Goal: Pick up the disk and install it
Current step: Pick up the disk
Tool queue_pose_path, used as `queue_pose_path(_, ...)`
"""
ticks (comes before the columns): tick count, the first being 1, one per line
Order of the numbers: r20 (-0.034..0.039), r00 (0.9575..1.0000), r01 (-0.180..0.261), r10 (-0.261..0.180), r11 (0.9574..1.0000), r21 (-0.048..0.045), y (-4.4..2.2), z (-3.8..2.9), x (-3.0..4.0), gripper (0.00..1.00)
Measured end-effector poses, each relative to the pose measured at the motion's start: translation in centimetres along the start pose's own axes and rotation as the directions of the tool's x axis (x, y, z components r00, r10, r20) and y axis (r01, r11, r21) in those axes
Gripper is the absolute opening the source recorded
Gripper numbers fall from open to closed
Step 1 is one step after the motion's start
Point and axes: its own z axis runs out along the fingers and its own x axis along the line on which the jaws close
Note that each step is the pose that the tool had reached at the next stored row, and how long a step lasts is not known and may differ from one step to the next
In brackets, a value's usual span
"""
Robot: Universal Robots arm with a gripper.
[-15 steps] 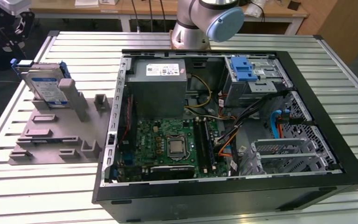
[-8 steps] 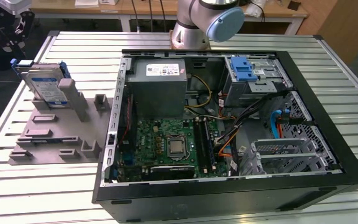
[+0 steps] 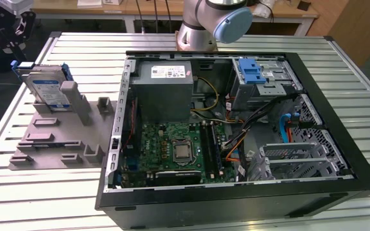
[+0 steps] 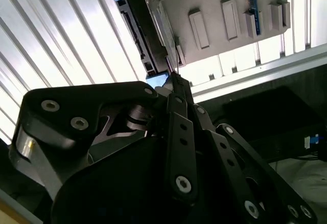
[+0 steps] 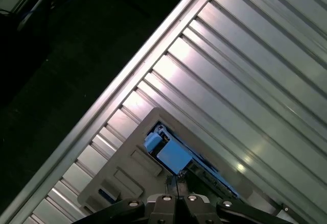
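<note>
One disk [image 3: 46,85] stands on edge in a grey rack [image 3: 56,139] at the exterior view's left, slotted upright so its top edge is reachable. The pincer [image 5: 177,182] hovers near that edge, clenched on nothing. Rightward, the open case [image 3: 236,199] lies flat on the surface [image 3: 37,202], interior exposed for access.

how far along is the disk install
Nothing looks done yet: the disk stands in its grey holder, outside the open computer case. The gripper hovers close to the disk, fingers together, holding nothing. Pick-up and install are both left.
</note>
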Motion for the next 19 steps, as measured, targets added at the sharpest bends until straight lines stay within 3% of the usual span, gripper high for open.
queue_pose_path(12,-0.0014,0.9979,0.065,-0.065,0.9979,-0.0004,0.03,0.01,-0.03,0.11)
queue_pose_path(15,-0.0025,0.9932,0.116,-0.116,0.9932,-0.0008,0.03,0.03,-0.03,0.11)
queue_pose_path(19,-0.0041,0.9823,0.187,-0.187,0.9823,-0.0014,0.03,0.06,-0.03,0.11)
